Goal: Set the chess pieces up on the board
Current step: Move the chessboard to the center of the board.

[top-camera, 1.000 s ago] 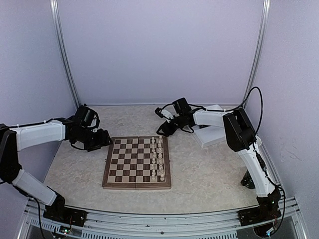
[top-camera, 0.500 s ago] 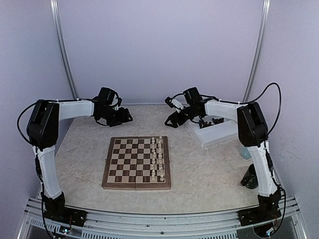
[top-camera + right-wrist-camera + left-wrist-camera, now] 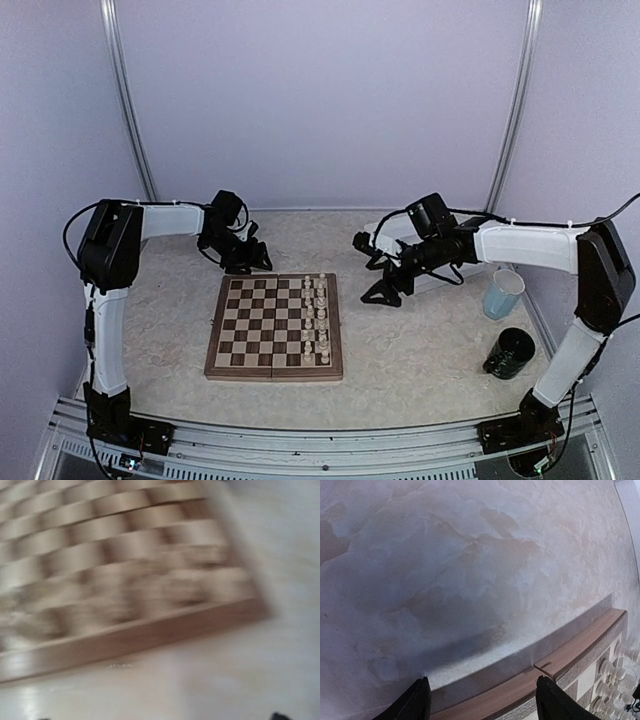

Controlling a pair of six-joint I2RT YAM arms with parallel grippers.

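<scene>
So the marbled worktop [image 3: 420,340] has the board [image 3: 265,325] sitting pretty much in the middle, flat and opened out. The left gripper [image 3: 255,262] hangs just past the board's far left corner. From its wrist camera you can see the two fingertips [image 3: 415,702] set well apart over the board's wooden rim, with nothing in between, so it's spread open and empty. The right gripper [image 3: 370,268] is just off the board's far right corner. Its wrist view is really smeared, but the overhead view shows the fingers splayed wide with nothing in them. Off to the right of the board, well apart from it, there's a pale blue cup [image 3: 503,292], and a black cup [image 3: 510,352] nearer the front edge. The only chess pieces [image 3: 315,320] I can make out are the cream ones, lined up in the two right-hand columns of the board.
</scene>
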